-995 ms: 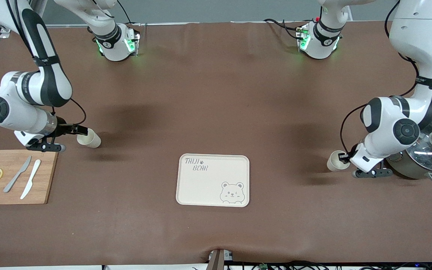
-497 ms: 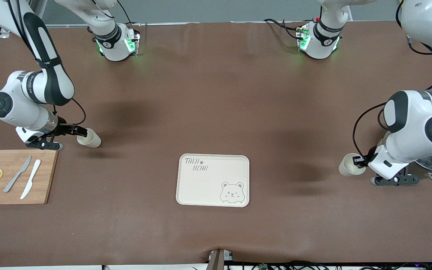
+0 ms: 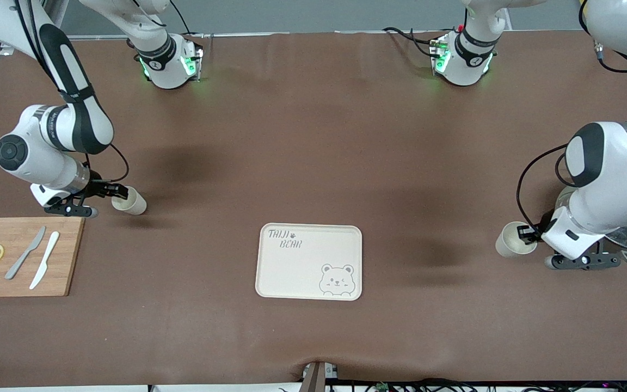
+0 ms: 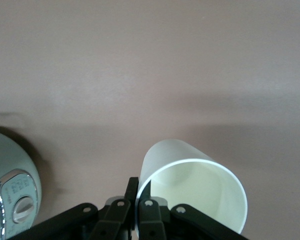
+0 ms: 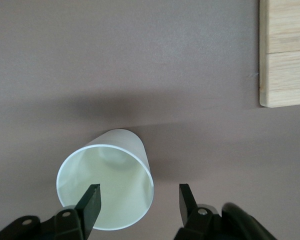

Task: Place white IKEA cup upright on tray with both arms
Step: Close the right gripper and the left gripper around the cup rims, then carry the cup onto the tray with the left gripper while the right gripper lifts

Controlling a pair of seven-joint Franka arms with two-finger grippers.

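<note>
Front view is showing the brown table (image 3: 313, 136) filling the frame, with both arms reaching down at mid-height near its two edges. The left arm (image 3: 613, 179) is working at its own end and the right arm (image 3: 52, 141) at the other. The tray (image 3: 292, 272) is lying empty in the lower centre of the frame, well apart from both cups. The wooden cutting board (image 3: 68, 256) is sitting in the lower corner at the right arm's end.

The left arm's cup (image 3: 514, 239) is hanging upright with its mouth toward the wrist camera. The left gripper (image 3: 526, 234) is pinching its rim wall, one finger inside and one outside. The right arm's cup (image 3: 129, 201) is standing upright on the table just above the board. The right gripper (image 3: 120, 191) is straddling its rim with the jaws spread wide, not yet gripping.

The right gripper should be closing squarely on the wall before any lift, since a thin rim pinch is likely to slip. The left arm should be keeping its cup mouth-up on the way over the tray, then lowering gently inside the raised edge.
</note>
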